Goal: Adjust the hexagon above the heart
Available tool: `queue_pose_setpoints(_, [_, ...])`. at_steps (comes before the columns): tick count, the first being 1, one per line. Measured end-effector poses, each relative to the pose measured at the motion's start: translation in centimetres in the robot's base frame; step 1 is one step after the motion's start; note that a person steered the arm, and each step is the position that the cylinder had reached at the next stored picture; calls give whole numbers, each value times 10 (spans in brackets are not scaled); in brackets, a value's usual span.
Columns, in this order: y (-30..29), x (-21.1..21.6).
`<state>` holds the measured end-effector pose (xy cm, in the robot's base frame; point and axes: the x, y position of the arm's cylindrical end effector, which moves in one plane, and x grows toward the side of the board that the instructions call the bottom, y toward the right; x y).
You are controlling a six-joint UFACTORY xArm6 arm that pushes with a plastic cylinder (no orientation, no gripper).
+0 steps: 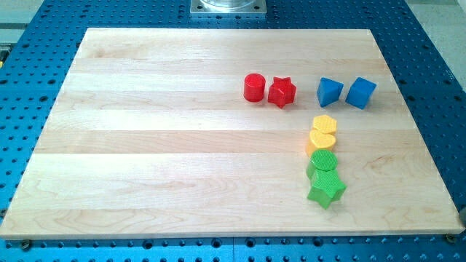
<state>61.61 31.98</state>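
Observation:
A yellow hexagon (325, 124) lies right of the board's middle, touching the yellow heart (320, 140) just below it. Below them sit a green cylinder (322, 163) and a green star (326, 189), stacked in a column down the view. A red cylinder (254, 87) and a red star (282, 92) stand side by side with a small gap above and to the left. Two blue blocks, a triangle-like one (329, 92) and a cube (361, 92), lie at the upper right. A sliver of my tip shows at the right edge of this view.
The wooden board (160, 145) rests on a blue perforated table (29, 80). A metal arm base (228, 6) sits at the view's top centre.

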Motion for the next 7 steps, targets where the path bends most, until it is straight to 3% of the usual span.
queue_pose_setpoints(2, [-16,-68])
queue_pose_setpoints(3, [-55,-124])
queue_pose_setpoints(6, [-152,-142])
queue_pose_setpoints(7, [-158,-150])
